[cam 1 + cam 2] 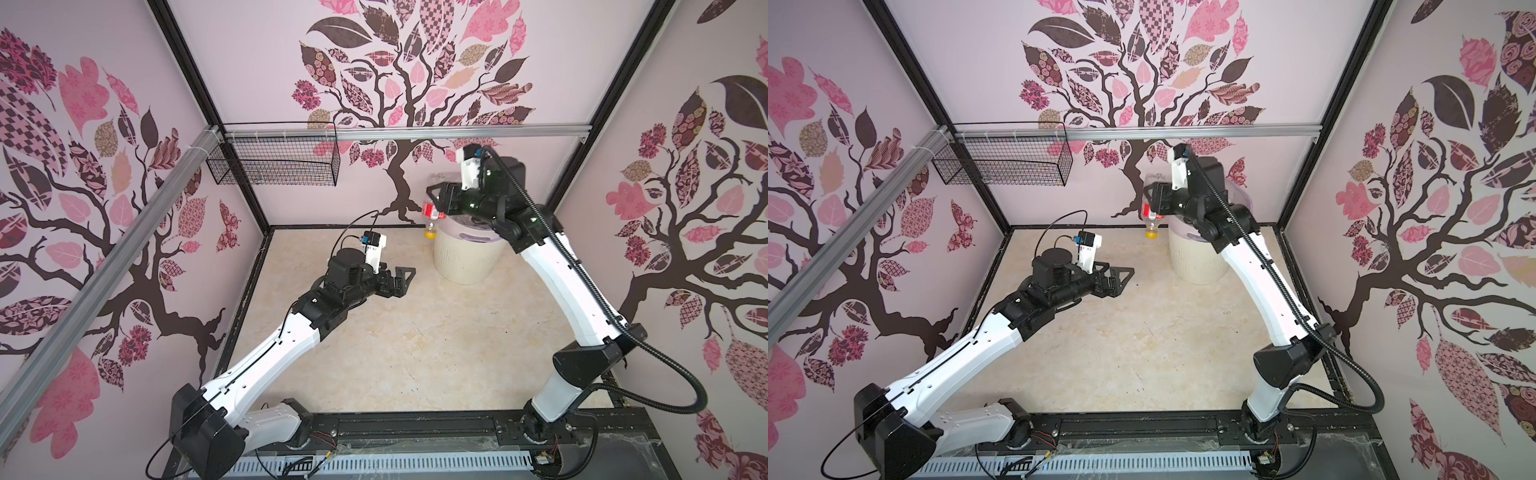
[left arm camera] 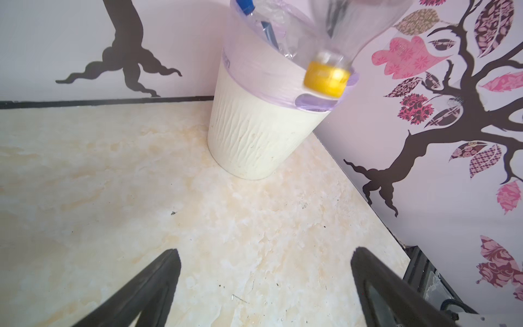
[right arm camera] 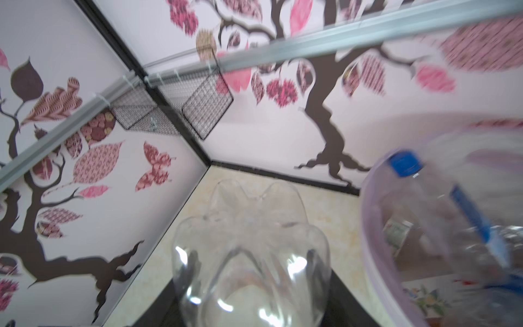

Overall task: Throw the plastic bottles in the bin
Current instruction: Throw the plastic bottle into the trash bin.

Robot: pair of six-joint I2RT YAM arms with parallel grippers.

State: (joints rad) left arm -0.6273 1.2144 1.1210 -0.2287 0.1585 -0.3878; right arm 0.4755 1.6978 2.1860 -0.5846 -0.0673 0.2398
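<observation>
Left wrist view: one ribbed cream-white bin (image 2: 254,136), lilac-lined, on the desk (image 2: 113,175), one blue-capped bottle (image 2: 264,24) inside. The right jaws clamp one clear yellow-capped bottle (image 2: 348,39), cap down, beside its rim; left jaws apart, empty.

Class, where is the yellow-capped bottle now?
In a top view, the yellow-capped bottle hangs cap-down in the right gripper, beside the bin's rim at the back right.

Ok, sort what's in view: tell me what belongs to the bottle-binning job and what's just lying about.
Part of the job:
- yellow-capped bottle, held cap-down in the right gripper
- bin
- blue-capped bottle, already in the bin

Just there:
- black wire basket, hanging on the wall rail
</observation>
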